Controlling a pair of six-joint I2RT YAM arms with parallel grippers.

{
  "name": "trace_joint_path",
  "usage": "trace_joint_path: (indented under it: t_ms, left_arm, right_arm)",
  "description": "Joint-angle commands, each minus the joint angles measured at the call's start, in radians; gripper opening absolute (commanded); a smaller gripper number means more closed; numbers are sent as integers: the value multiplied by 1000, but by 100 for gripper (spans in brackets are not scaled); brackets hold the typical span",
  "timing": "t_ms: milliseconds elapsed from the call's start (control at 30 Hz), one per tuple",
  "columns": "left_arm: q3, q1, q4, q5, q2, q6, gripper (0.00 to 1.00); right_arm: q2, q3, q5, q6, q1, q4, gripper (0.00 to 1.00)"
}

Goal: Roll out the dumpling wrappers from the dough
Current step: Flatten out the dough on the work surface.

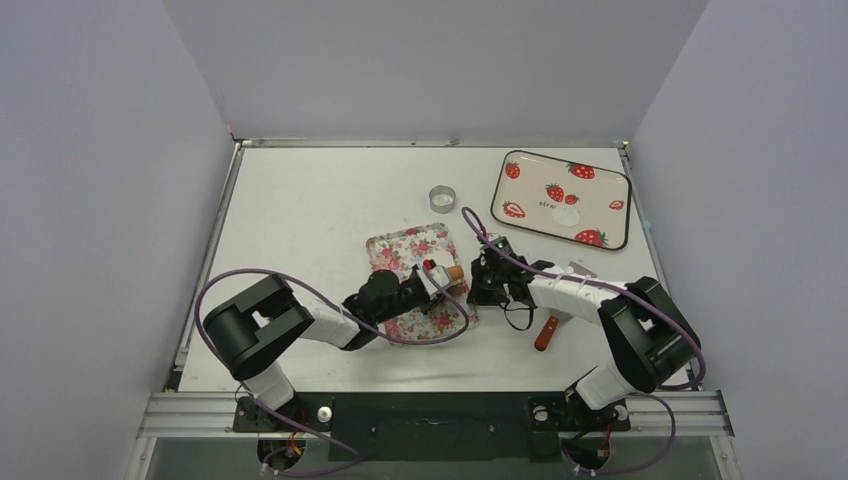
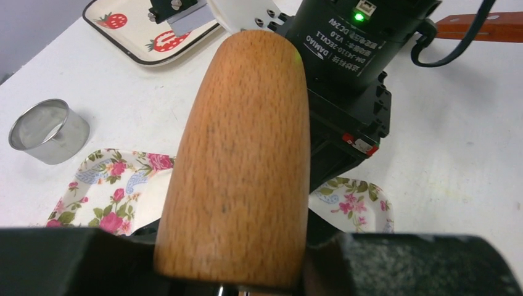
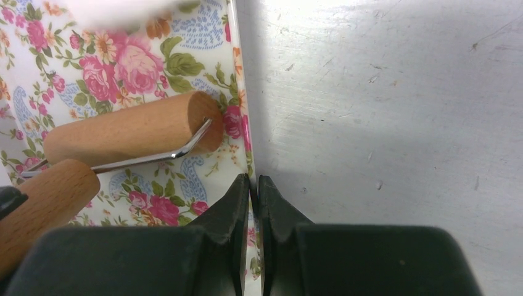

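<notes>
One flat white wrapper (image 1: 566,215) lies on the strawberry tray (image 1: 530,185), far right. One pale, blurred patch of dough (image 3: 117,9) sits on the floral tray (image 3: 185,179), near the single wooden roller (image 3: 129,132). The left jaws pinch the roller's handle. The right jaws are pressed together on the floral tray's rim. One metal ring (image 1: 442,198) and one red-handled spatula (image 1: 547,330) rest on the worktop (image 1: 300,220). From above, both wrists hide part of the floral tray.

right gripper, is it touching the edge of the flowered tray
Touching. The right wrist view shows the rim of the flowered tray running straight in between the shut fingertips of the right gripper, which pinch it.
</notes>
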Motion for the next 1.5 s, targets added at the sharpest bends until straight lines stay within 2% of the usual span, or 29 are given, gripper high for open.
trace_joint_path:
  t_ms: [0,133,267,400,500,600,767,933,1100,1267,1467]
  left_arm:
    - [-24,2,-169,63,-49,-11,0]
    - [5,5,-214,32,-114,-23,0]
    - [93,27,-328,94,-188,-105,0]
    - [149,83,-294,82,-226,-217,0]
    - [190,138,-254,-2,-206,-294,0]
    - [192,150,-191,-35,-188,-276,0]
    - [205,151,-175,-34,-156,-256,0]
    - [221,150,-137,-29,-61,-206,0]
    - [242,142,-94,-39,18,-149,0]
    - [272,124,-91,-25,50,-143,0]
    - [272,109,-113,-89,72,-166,0]
  right_arm:
    - [19,-31,145,-5,-25,-108,0]
    - [8,-39,141,0,-25,-109,0]
    - [26,-80,128,20,-15,-86,0]
    - [13,-107,146,33,32,-86,0]
    - [-13,-120,147,27,72,-90,0]
    - [-40,-146,137,28,107,-89,0]
    - [-85,-196,119,47,140,-99,0]
    - [-149,-230,95,54,149,-100,0]
    - [-143,-229,94,58,157,-99,0]
    - [-141,-234,92,59,158,-93,0]
    - [-126,-237,86,59,157,-77,0]
